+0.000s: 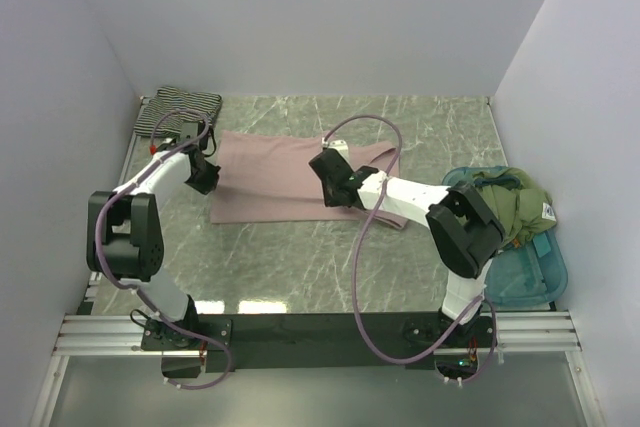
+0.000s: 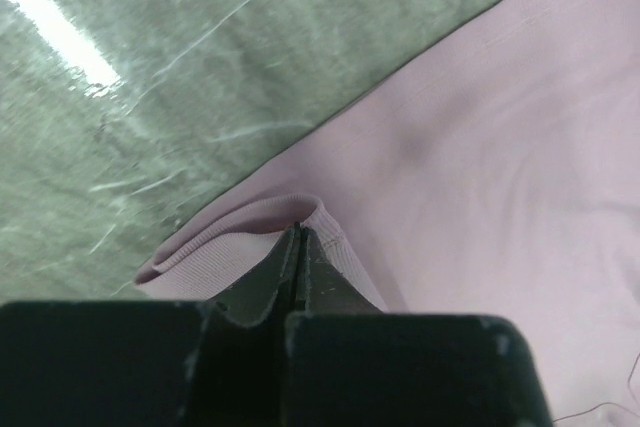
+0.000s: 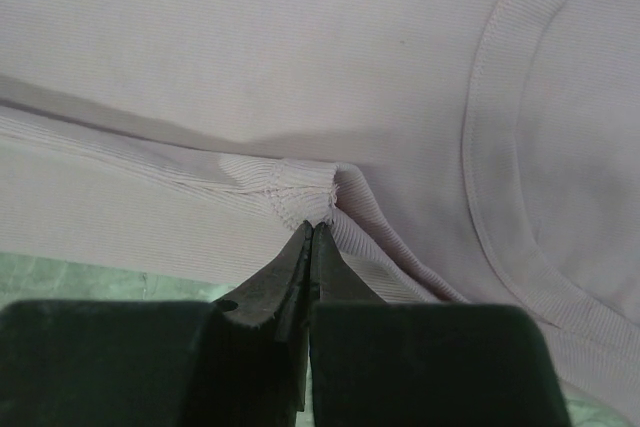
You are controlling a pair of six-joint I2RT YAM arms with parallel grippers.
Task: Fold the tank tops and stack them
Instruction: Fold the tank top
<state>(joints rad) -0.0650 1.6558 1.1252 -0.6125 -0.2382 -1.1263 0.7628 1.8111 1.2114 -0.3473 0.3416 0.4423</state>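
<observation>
The mauve-pink tank top (image 1: pixel 280 177) lies spread on the green marble table (image 1: pixel 300 257). My left gripper (image 1: pixel 203 177) is shut on its left edge; the left wrist view shows a fold of ribbed pink fabric (image 2: pixel 250 237) pinched at the fingertips (image 2: pixel 300 232). My right gripper (image 1: pixel 335 182) is shut on the top's right part; the right wrist view shows a hem corner (image 3: pixel 300 197) pinched at the fingertips (image 3: pixel 312 230), with the scoop neckline (image 3: pixel 490 167) to the right. The black-and-white striped tank top (image 1: pixel 178 109) lies folded at the far left corner.
A teal plastic tray (image 1: pixel 520 267) at the right edge holds a bundle of olive-green cloth (image 1: pixel 510 202). White walls enclose the table on three sides. A black rail with the arm bases runs along the near edge (image 1: pixel 320 332).
</observation>
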